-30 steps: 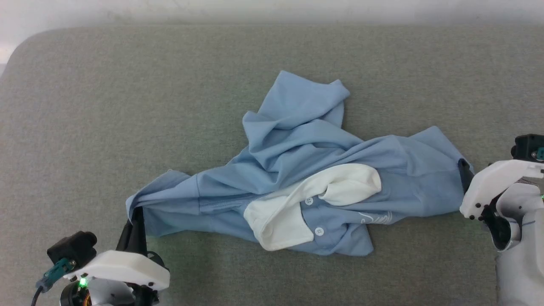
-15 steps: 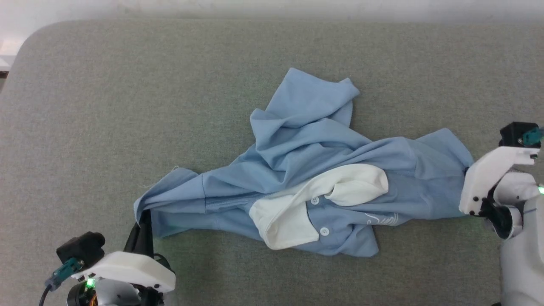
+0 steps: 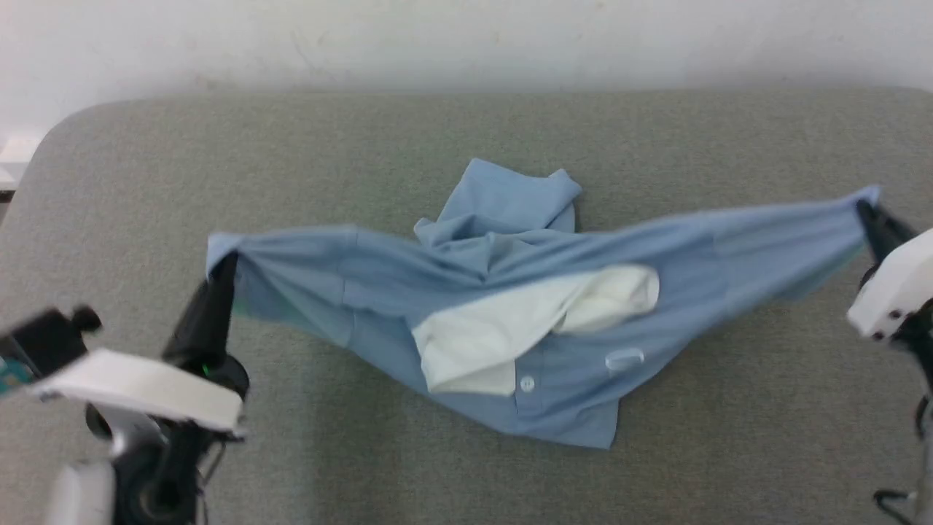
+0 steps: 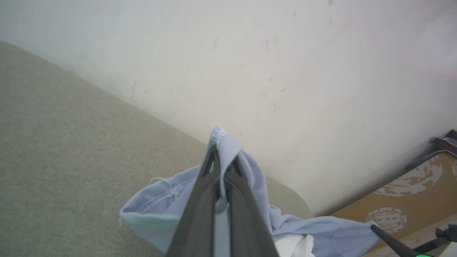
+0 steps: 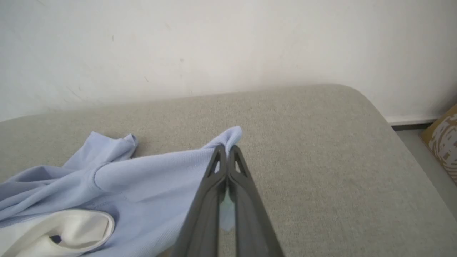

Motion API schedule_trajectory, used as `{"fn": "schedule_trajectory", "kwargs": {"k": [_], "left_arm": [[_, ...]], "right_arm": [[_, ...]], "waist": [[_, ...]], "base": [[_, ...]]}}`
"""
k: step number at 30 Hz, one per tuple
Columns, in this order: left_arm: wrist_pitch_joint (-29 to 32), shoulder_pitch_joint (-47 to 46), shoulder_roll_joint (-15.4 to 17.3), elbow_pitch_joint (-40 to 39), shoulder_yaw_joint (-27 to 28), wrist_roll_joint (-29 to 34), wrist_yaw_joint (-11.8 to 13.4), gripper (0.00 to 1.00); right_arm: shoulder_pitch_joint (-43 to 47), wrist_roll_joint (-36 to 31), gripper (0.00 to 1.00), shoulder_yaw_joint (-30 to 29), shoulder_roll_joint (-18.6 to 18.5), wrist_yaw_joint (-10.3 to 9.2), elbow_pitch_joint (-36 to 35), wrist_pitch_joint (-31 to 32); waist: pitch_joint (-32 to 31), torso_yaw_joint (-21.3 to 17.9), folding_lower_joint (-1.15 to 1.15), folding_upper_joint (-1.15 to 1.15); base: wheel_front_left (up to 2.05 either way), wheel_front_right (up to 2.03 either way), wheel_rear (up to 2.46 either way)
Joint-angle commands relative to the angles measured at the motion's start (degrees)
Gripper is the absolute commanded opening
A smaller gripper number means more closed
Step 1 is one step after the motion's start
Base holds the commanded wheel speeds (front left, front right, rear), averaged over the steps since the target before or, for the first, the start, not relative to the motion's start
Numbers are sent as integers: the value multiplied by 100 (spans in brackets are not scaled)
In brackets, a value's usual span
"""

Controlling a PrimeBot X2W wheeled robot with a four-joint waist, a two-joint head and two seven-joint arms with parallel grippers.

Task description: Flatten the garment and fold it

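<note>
Garment (image 3: 408, 273) hangs from clamped jaws, arms (image 3: 138, 390) spread wide.

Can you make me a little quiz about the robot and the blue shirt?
1. True or false: the left hand and the right hand each pinch one end of the shirt.
2. Pick one: the shirt's collar is A) white, B) red, C) green.
3. Short answer: what stands behind the grey cushion?

Key
1. True: both hands are shut on the cloth.
2. A.
3. A pale wall.
</note>
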Motion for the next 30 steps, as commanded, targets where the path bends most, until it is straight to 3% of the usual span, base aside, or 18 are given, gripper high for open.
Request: {"fn": "schedule_trajectory", "kwargs": {"k": [1, 4, 8, 17, 23, 30], "left_arm": [[200, -215, 110, -178, 33, -146, 12, 0], [819, -668, 257, -578, 106, -610, 236, 0], [1363, -1555, 327, -822, 317, -1167, 742, 0], [1553, -4077, 641, 39, 534, -1232, 1565, 0], [1128, -5730, 811, 931, 525, -902, 1768, 0], [390, -7286, 928, 1599, 681, -702, 1692, 0]], "right_arm": [[-108, 54, 0, 25, -92, -5, -211, 91], [-423, 165, 0, 121, -297, -5, -697, 440], [-1052, 127, 0, 295, -648, -5, -944, 823], [-3116, -223, 0, 1058, -1063, -5, -45, 904], [-4653, -530, 0, 1268, -957, -5, 949, 413], [-6238, -1043, 0, 1253, -849, -5, 1684, -287]], "waist": [[-78, -102, 1, 0], [-31, -159, 1, 0], [199, -235, 1, 0], [1266, -433, 1, 0], [1929, -561, 1, 0], [2447, -687, 1, 0]], "base": [[0, 0, 0], [0, 0, 0], [0, 0, 0], [0, 0, 0], [0, 0, 0], [0, 0, 0]]}}
